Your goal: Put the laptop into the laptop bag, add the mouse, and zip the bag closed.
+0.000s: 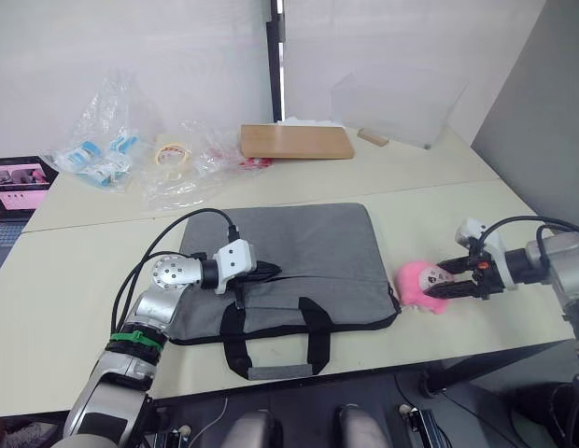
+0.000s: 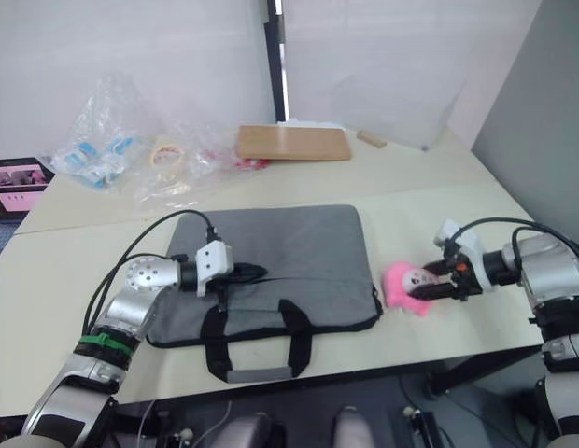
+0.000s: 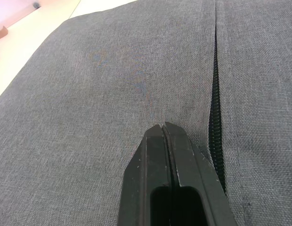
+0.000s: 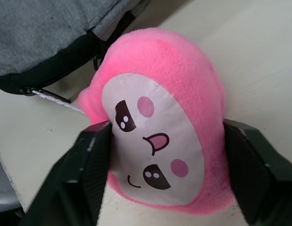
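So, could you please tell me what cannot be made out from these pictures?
- Whether the laptop or mouse lies inside the laptop bag: its grey fabric hides the inside, head views.
- How far the zipper is closed: the left pincer, shut, covers its near end and the frame edge cuts it, left wrist view.
- What lies under the pink plush toy, held in the right pincer.

An office or lab room: plain pale desks pushed together, white partition walls, and a lit laptop at the side.
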